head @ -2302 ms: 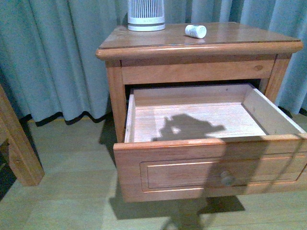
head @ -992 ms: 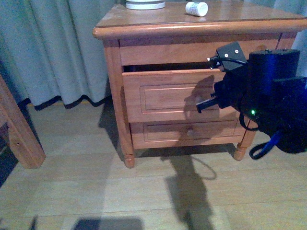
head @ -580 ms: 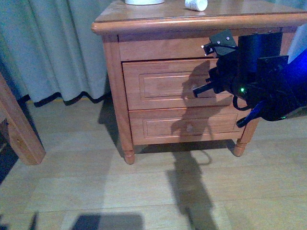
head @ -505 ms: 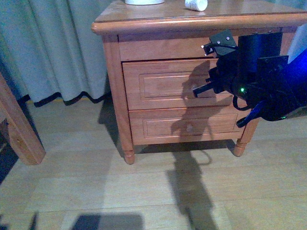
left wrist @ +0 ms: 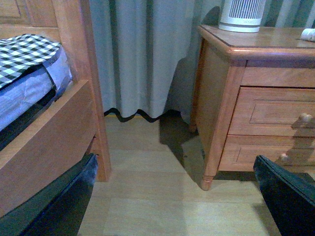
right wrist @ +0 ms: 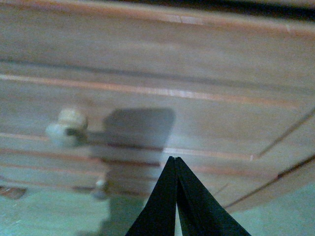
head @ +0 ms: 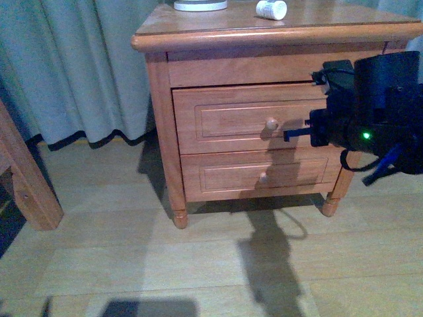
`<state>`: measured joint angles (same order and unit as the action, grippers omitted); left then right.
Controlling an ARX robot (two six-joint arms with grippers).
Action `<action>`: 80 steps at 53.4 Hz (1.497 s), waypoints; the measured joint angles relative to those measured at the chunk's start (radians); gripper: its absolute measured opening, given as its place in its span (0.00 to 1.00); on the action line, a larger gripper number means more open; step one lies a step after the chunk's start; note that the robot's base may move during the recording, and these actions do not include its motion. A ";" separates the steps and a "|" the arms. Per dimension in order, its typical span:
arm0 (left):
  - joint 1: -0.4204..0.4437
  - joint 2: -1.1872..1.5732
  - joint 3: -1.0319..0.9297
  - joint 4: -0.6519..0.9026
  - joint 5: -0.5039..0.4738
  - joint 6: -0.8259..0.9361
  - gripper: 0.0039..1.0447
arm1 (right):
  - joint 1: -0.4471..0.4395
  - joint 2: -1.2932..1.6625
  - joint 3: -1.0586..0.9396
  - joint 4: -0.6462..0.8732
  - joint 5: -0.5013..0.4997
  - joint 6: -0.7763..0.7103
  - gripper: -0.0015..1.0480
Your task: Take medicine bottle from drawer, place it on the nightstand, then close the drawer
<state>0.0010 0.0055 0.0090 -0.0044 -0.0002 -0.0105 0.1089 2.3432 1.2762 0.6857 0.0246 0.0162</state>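
Med bottle [head: 271, 9] atop nightstand [head: 277, 33], above right pincer [head: 291, 135].

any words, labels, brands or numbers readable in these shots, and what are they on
None can be read.
Medicine bottle on the nightstand: its label band is too small and blurred to read.
White ribbed device on the nightstand top: no legible marking.
Drawer front and checked bedding: no text.
Right tool: plain black, no lettering visible.
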 joint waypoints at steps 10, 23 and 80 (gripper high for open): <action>0.000 0.000 0.000 0.000 0.000 0.000 0.94 | 0.018 -0.288 -0.270 0.052 -0.097 0.178 0.03; 0.000 0.000 0.000 0.000 0.000 0.000 0.94 | -0.002 -0.832 -0.551 0.061 -0.088 0.203 0.03; 0.000 0.000 0.000 0.000 0.000 0.000 0.94 | -0.106 -2.287 -1.217 -0.694 -0.024 -0.010 0.03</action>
<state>0.0010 0.0055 0.0090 -0.0044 0.0002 -0.0105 0.0025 0.0559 0.0597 -0.0086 0.0002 0.0059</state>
